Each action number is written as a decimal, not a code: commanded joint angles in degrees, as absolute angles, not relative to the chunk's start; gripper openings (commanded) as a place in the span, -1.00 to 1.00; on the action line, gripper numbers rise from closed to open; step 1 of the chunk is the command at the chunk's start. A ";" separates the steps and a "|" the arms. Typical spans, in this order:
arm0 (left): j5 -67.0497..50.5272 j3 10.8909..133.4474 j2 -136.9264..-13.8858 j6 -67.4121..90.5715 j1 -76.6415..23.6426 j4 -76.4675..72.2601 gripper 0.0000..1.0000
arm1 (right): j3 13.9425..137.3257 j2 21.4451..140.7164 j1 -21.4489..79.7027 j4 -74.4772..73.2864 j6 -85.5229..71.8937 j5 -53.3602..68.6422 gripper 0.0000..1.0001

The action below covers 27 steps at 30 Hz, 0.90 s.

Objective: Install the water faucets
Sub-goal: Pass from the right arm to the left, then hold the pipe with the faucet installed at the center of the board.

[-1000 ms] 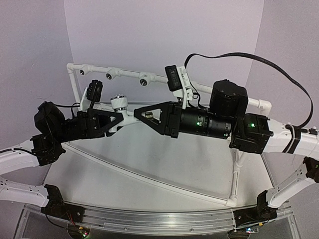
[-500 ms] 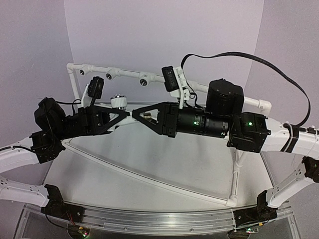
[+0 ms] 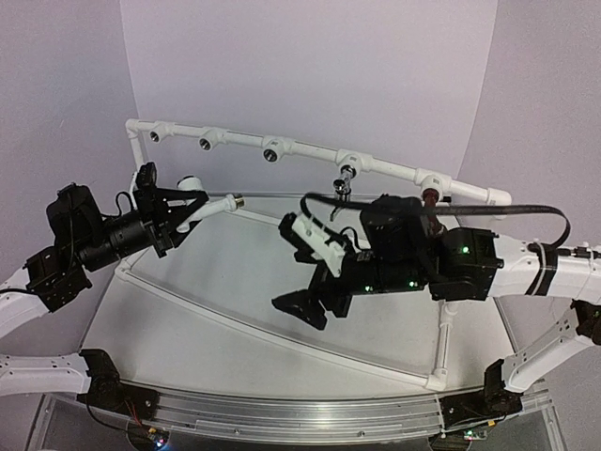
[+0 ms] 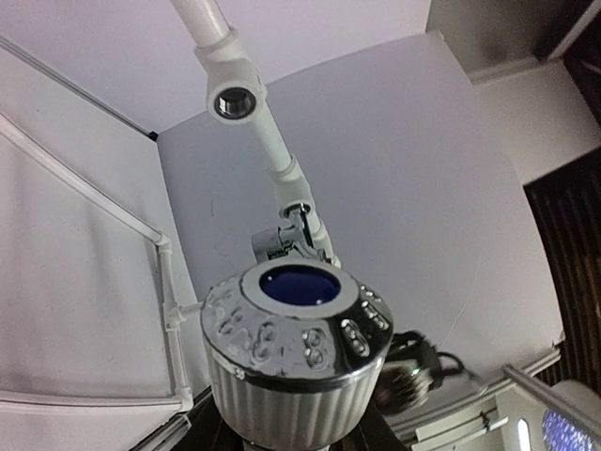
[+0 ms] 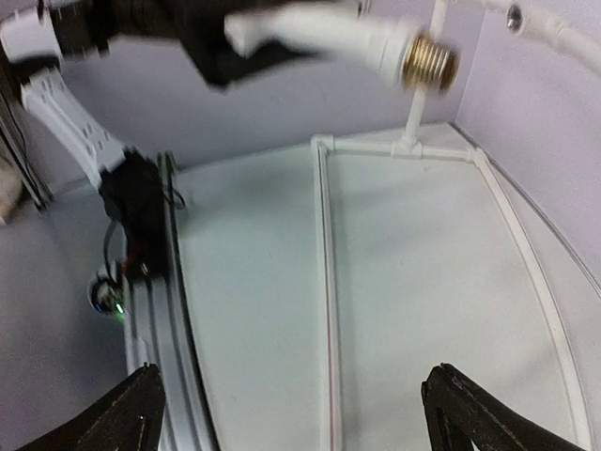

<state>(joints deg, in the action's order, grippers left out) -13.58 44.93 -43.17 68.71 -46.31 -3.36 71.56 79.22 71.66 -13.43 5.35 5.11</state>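
Between the fingers of the left pincer [image 3: 192, 209]: clenched on the white faucet [image 3: 214, 204], gripped close under its shiny ribbed knob [image 4: 296, 329] with the blue centre. Lying roughly level, long axis carrying on the pincer's own line, brass threaded end [image 3: 238, 200] leading, pointed rightward and a little toward the back. Held up off the desk [image 3: 235, 338], in front of the pipe frame [image 3: 310, 150] and apart from it.

Up and back from the thread, nearest of the bare holes: the third tee socket [image 3: 270, 153], facing forward, just left of the silver faucet [image 3: 346, 178] already seated in the frame. Farther right, the red-brown faucet [image 3: 431, 196], likewise seated.

Seen ahead in the left wrist view with its hole turned toward the lens, but judged not yet lined up, offset and with a clear gap to close. Probably calls for a large swing toward the back, a push along the faucet's own axis, then turning to catch the thread.

Over on the right: right pincer [image 5: 296, 399] splayed wide, grasping nothing, low over the desk, farther from that socket than the left.
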 commanded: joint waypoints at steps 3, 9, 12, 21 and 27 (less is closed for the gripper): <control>-4.36 44.98 -43.53 81.42 -46.08 -8.43 -1.00 | 67.72 88.67 71.89 -19.59 21.31 -4.73 0.96; 3.15 44.10 -48.39 95.46 -46.51 -15.77 -1.00 | 68.41 99.81 68.61 -21.37 19.42 -2.39 0.73; 9.10 45.13 -51.18 98.87 -49.59 -17.60 -1.00 | 69.27 104.28 66.17 -21.81 16.84 2.49 0.68; 22.18 47.37 -59.96 98.23 -55.92 -28.49 -1.00 | 73.77 114.44 65.51 -23.31 15.36 8.84 0.42; 22.22 47.93 -63.49 94.97 -56.38 -32.27 -1.00 | 78.21 119.87 64.80 -21.64 9.96 10.89 -0.56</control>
